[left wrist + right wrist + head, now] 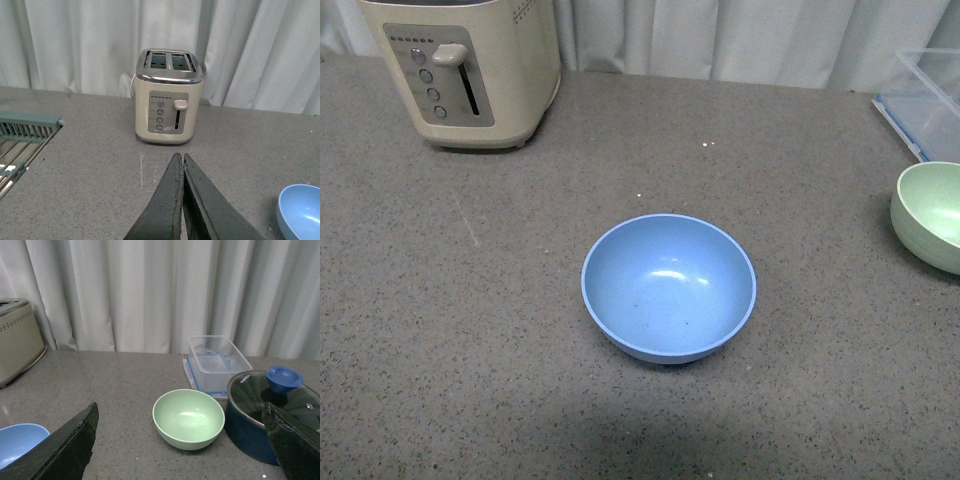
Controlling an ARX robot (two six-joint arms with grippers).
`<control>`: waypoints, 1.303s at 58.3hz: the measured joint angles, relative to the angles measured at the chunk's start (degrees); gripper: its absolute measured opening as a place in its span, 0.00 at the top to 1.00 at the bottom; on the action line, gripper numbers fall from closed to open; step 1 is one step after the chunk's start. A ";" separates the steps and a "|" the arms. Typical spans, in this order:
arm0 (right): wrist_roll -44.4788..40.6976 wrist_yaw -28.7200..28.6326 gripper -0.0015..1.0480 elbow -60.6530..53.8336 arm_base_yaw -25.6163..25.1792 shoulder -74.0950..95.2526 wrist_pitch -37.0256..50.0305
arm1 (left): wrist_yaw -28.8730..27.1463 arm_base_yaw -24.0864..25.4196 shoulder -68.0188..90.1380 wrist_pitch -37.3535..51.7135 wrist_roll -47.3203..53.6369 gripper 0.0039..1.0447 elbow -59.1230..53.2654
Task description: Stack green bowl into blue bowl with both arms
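Front view: blue bowl sits upright and empty near the middle of the grey speckled tabletop. Green bowl is upright, also empty, at the far right, cut off by the frame edge, well apart from the blue bowl. Not stacked. Neither arm shows in this view.

Cream toaster stands at back left, against a pale curtain. Clear plastic container is at back right, behind the green bowl.

Left wrist view: left claw is narrow, its dark fingers pressed together tip to tip, holding nothing. It is off the tabletop, pointing toward the toaster. Blue bowl's rim shows to one side. A teal-edged rack shows at the other side.

Right wrist view: right claw is spread wide and empty, with the green bowl framed between its fingers but not touched. A dark blue pot with a glass lid and blue knob stands just beside the green bowl; whether they touch I cannot tell.
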 joint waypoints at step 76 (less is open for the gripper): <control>-42.40 -20.63 0.09 48.13 -4.26 99.43 -4.63 | -0.13 0.00 -4.85 -3.54 0.17 0.06 0.00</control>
